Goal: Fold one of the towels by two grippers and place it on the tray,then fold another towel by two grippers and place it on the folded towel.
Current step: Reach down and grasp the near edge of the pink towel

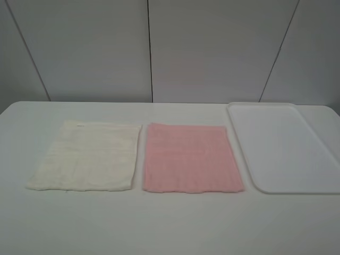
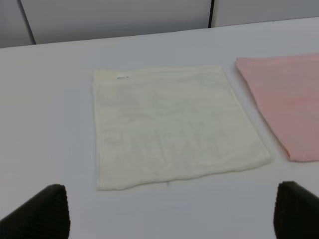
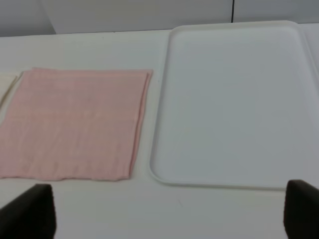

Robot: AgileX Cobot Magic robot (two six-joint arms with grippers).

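Pink terry, the pink towel point(image 1: 191, 158) is lying spread flat at the middle of the white table point(image 1: 170, 223), its edges fairly straight. Just beside it the cream-white towel point(image 1: 87, 155) is lying open too, showing a small dark mark point(image 2: 122, 77) near one far corner. The white tray point(image 1: 287, 149) is sitting close on the pink towel's other side, not touching. The left gripper point(image 2: 172, 211) and right gripper point(image 3: 167, 209) are hovering with jaws wide apart, gripping nothing.
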